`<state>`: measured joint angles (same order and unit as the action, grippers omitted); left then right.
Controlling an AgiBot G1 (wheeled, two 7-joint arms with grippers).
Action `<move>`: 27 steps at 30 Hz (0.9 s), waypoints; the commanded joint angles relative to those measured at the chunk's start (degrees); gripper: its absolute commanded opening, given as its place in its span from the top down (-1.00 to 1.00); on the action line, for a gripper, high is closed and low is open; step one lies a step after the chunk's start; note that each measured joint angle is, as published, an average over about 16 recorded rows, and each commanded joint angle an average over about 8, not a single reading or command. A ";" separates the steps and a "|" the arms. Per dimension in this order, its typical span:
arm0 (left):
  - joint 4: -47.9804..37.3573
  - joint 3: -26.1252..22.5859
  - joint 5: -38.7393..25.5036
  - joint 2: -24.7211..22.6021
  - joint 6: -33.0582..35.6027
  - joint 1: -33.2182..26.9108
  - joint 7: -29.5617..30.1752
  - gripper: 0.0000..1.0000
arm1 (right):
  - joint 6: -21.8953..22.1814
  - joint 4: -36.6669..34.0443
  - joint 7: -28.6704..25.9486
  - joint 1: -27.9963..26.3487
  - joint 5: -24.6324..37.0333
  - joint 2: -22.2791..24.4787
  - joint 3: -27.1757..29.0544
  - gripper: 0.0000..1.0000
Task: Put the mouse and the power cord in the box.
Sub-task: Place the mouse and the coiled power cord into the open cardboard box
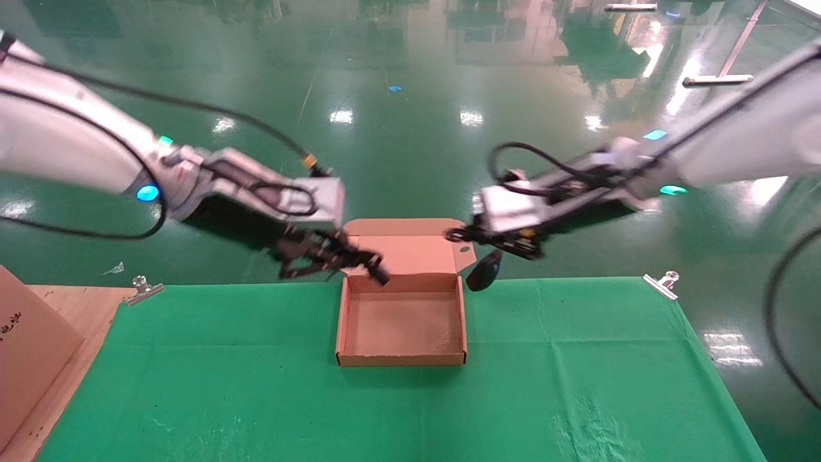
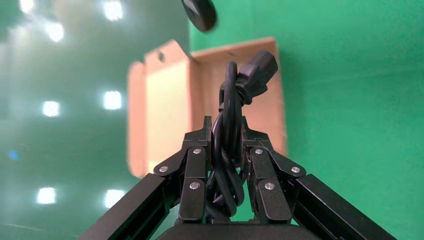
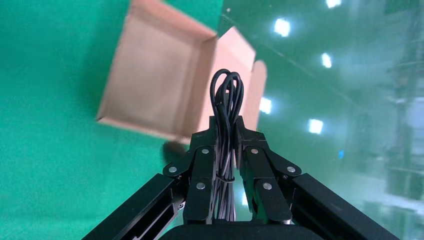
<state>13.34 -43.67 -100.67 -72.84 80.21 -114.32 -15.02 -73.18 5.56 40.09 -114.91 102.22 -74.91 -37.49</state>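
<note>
The box (image 1: 401, 324) lies open on the green cloth, its lid (image 1: 410, 247) folded back past the table's far edge. My left gripper (image 1: 351, 258) hovers over the box's back left corner, shut on the coiled power cord (image 2: 227, 107). One chunky plug (image 1: 380, 274) hangs down over the box's back wall. My right gripper (image 1: 458, 235) is just beyond the back right corner, shut on a thin tied cable bundle (image 3: 227, 95). The black mouse (image 1: 484, 269) dangles below it, outside the box beside the lid's side tab. From the left wrist the mouse (image 2: 199, 12) shows beyond the box (image 2: 165, 107).
A larger brown carton (image 1: 29, 346) stands at the table's left edge on bare wood (image 1: 70, 301). Metal clips (image 1: 144, 287) (image 1: 664, 282) pin the green cloth (image 1: 385, 410) at the far corners. Glossy green floor lies beyond the table.
</note>
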 commanded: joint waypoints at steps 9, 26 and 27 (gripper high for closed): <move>-3.68 0.43 0.82 -3.61 -2.27 -1.83 -6.60 1.00 | 6.94 4.18 -2.25 1.14 -1.28 -2.92 -0.37 1.00; 9.30 1.11 12.31 -5.97 -45.65 23.39 -22.02 1.00 | -4.63 2.74 -2.06 -1.32 -3.79 -1.35 -1.68 1.00; 10.26 0.17 13.10 -5.99 -46.64 24.44 -21.34 1.00 | -4.95 2.35 -1.70 -1.30 -3.89 -1.24 -1.66 1.00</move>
<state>22.66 -44.13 -87.78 -78.72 35.06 -90.78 -36.49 -77.12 7.90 38.39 -115.93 98.45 -76.20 -39.13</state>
